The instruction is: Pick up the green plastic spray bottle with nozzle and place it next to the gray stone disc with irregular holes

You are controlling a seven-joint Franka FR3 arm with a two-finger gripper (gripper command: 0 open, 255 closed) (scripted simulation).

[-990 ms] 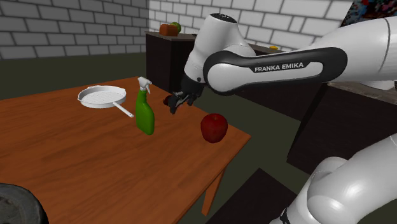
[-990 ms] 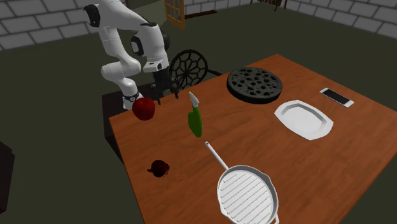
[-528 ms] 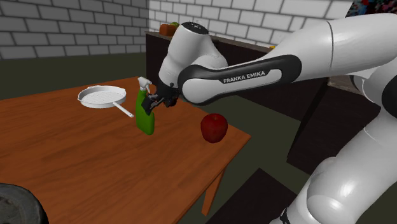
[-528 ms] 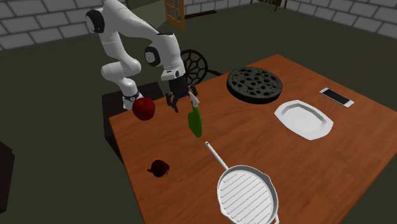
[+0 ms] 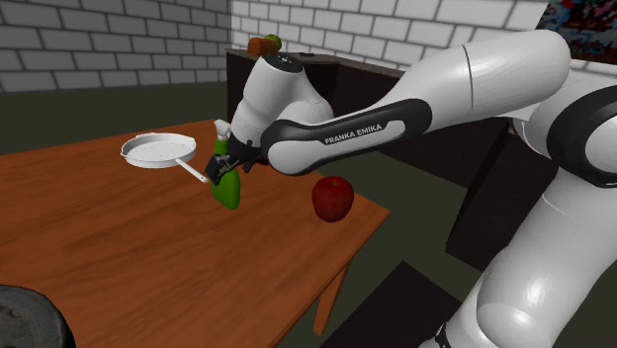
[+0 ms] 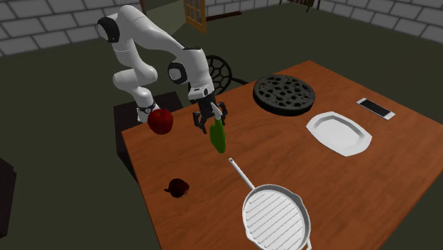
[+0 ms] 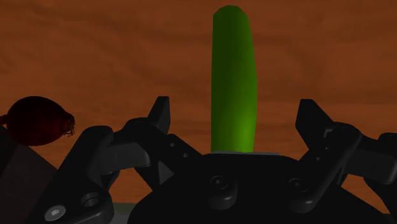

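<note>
I see my pincer (image 5: 224, 165) at the neck of the green spray bottle (image 5: 228, 191) on the worktop (image 5: 148, 247); a white pan (image 5: 156, 149) lies left, a red apple (image 5: 333, 198) right.

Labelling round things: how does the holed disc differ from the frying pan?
The disc is dark grey and pocked with holes; the frying pan is pale with a ridged floor. The pan has a long handle; the disc has none. Both are round, flat on the table.

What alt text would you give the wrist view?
A green bottle sits between the open black jaws, touching neither, against a brown table. A dark red object lies off to one side.
</note>
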